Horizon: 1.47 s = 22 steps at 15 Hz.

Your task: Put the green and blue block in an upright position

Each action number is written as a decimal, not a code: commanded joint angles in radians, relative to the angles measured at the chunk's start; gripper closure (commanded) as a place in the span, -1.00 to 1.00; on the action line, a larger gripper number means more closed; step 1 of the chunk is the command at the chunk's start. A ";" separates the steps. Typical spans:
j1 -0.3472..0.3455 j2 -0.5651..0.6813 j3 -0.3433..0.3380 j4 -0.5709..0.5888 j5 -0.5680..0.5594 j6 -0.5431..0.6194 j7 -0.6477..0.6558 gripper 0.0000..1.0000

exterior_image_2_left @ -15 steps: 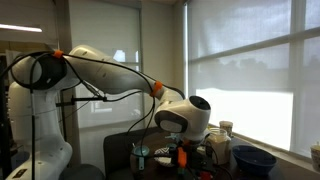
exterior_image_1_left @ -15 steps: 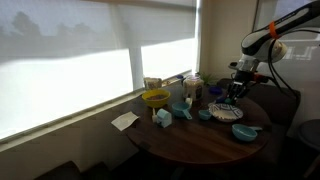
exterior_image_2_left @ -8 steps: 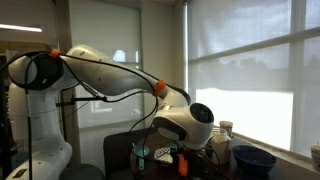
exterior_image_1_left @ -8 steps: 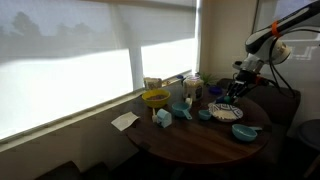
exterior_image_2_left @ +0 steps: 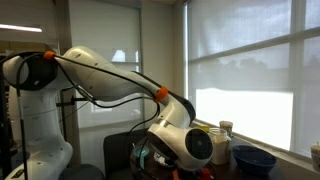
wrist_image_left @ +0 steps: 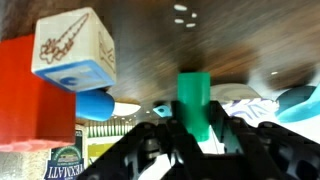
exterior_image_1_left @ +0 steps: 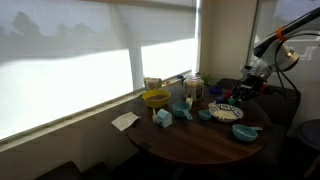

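In the wrist view, the green and blue block (wrist_image_left: 194,101) shows as a green bar standing on end between my dark fingers (wrist_image_left: 160,135). The gripper (wrist_image_left: 196,128) is shut on it. Only its green part shows; any blue part is hidden. In an exterior view the gripper (exterior_image_1_left: 247,90) hangs above the right side of the round table (exterior_image_1_left: 190,140), just past the patterned plate (exterior_image_1_left: 226,111). In the other exterior view the arm's wrist (exterior_image_2_left: 185,147) fills the foreground and hides the block.
A red block (wrist_image_left: 30,95) with a white picture cube (wrist_image_left: 73,50) beside it stands close at the left of the wrist view. On the table are a yellow bowl (exterior_image_1_left: 155,98), blue toys (exterior_image_1_left: 180,110), a blue bowl (exterior_image_1_left: 245,131) and a paper (exterior_image_1_left: 125,120).
The arm has tilted the gripper, still shut, by the far edge of the plate. In the other exterior view the wrist has swung lower and closer to the camera.
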 commanded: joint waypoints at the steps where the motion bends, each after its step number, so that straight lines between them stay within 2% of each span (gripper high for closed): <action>1: -0.030 0.015 -0.026 -0.030 0.080 -0.027 -0.110 0.83; 8: -0.073 0.056 -0.063 -0.052 0.198 -0.106 -0.253 0.83; 15: -0.098 0.095 -0.071 -0.046 0.228 -0.166 -0.283 0.83; 16: -0.099 0.097 -0.071 -0.046 0.226 -0.166 -0.283 0.75; 17: -0.100 0.095 -0.071 -0.045 0.226 -0.161 -0.278 -0.16; 18: -0.101 0.092 -0.071 -0.043 0.223 -0.161 -0.278 -0.18; 22: -0.100 0.060 -0.069 -0.029 0.215 -0.152 -0.264 -0.72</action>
